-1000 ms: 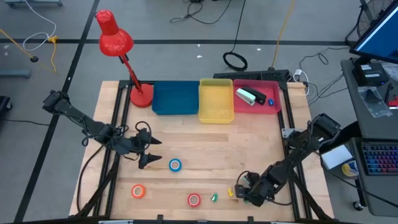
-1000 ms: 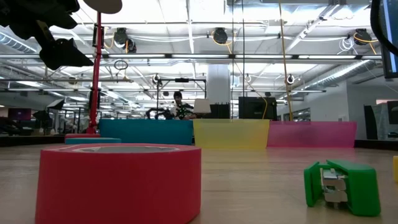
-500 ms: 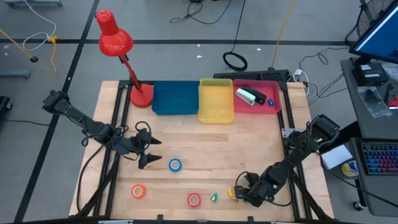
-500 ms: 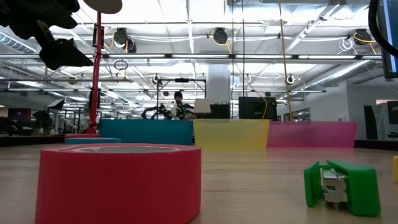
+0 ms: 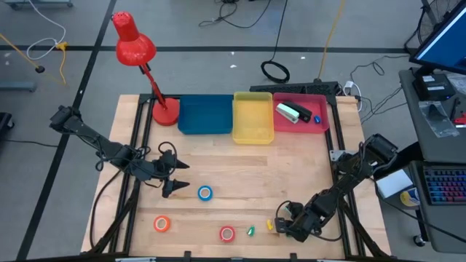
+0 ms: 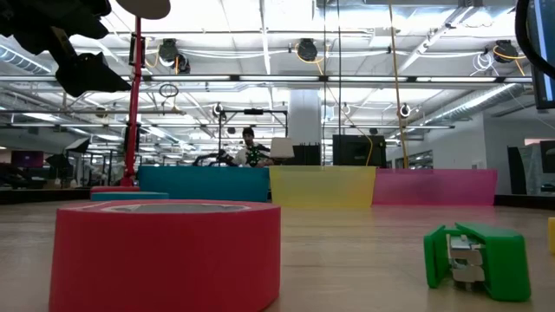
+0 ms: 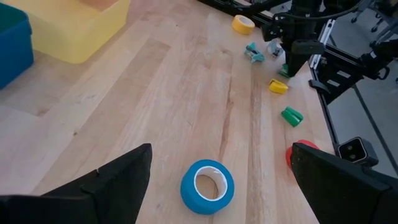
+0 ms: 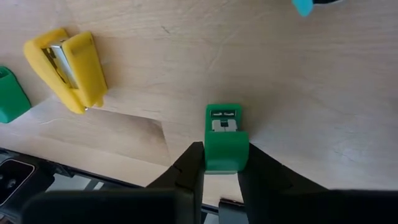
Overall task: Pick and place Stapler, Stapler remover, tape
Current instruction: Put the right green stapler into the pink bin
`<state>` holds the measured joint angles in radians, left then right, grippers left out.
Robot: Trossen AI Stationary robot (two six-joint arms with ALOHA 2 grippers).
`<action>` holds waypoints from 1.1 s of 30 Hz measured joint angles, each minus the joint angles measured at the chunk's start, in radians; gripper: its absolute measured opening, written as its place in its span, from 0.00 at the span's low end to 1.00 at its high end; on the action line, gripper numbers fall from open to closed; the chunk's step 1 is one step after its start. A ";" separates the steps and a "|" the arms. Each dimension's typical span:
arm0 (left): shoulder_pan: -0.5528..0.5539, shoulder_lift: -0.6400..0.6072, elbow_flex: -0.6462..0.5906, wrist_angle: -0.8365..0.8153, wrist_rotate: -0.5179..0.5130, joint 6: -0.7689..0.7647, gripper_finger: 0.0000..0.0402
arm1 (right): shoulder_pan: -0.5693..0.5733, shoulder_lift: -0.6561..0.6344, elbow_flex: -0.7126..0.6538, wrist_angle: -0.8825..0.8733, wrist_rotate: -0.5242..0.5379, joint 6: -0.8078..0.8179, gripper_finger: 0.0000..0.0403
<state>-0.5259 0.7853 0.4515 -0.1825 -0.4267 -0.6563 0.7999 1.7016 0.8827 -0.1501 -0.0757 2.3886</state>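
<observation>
Pinching a small green clip point(image 8: 225, 138) between my right gripper point(image 8: 221, 163) fingers near the table's front edge; next I must lift it cleanly. My left gripper point(image 7: 221, 180) hangs open to the left of and behind the blue tape point(image 7: 208, 186).

lamp point(image 5: 135, 45): red
blue bin point(image 5: 205, 115): solid blue, upper centre of the high view
yellow bin point(image 5: 253, 116): translucent yellow
pink bin point(image 5: 301, 113): pink
blue tape point(image 7: 208, 186): blue ring, pale centre
red tape point(image 6: 165, 251): red
orange tape point(image 5: 162, 224): orange ring
green clip point(image 8: 225, 138): green, between dark fingers
yellow clip point(image 8: 67, 68): yellow
table point(image 5: 291, 171): pale wood grain
</observation>
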 joint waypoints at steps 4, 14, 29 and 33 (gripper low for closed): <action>0.000 0.000 0.000 0.000 0.000 0.007 0.94 | -0.010 -0.045 -0.004 -0.007 0.036 -0.027 0.18; 0.000 0.000 0.000 0.000 -0.002 0.020 0.94 | -0.109 -0.305 -0.001 -0.060 0.369 -0.276 0.16; 0.000 0.000 0.000 0.022 -0.070 0.004 0.94 | -0.609 -0.836 -0.001 -0.718 0.869 -0.982 0.18; 0.000 0.000 0.000 0.037 -0.082 -0.044 0.94 | -0.811 -0.904 -0.001 -0.801 0.917 -1.175 0.17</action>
<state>-0.5255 0.7853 0.4515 -0.1450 -0.5083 -0.7006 -0.0114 0.7978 0.8818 -0.9510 0.8415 1.2139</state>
